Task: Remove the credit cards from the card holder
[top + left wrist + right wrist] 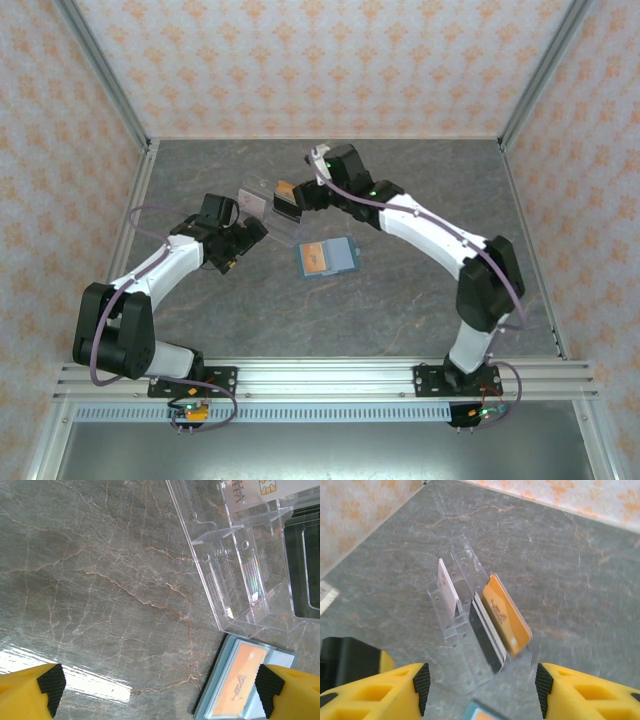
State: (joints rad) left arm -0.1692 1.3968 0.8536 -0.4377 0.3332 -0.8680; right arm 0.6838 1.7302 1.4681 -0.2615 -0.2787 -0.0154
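Observation:
The teal-blue card holder [340,254] lies open on the table with an orange credit card [316,257] in its pocket. The left wrist view has the holder [286,656] and that card [239,680] at the bottom right. My left gripper [159,690] hovers open just left of the holder, over bare table. My right gripper [480,690] is open above the clear tray [462,655] with nothing between its fingers. An orange card [507,612] and black and pale cards [487,635] stand on edge in the tray. A white card [447,587] is in a neighbouring slot.
The clear tray [262,205] sits behind and to the left of the holder, between the two arms. The patterned walls [320,60] close in the marble table [420,300] at the back and sides. Open table lies to the front and right.

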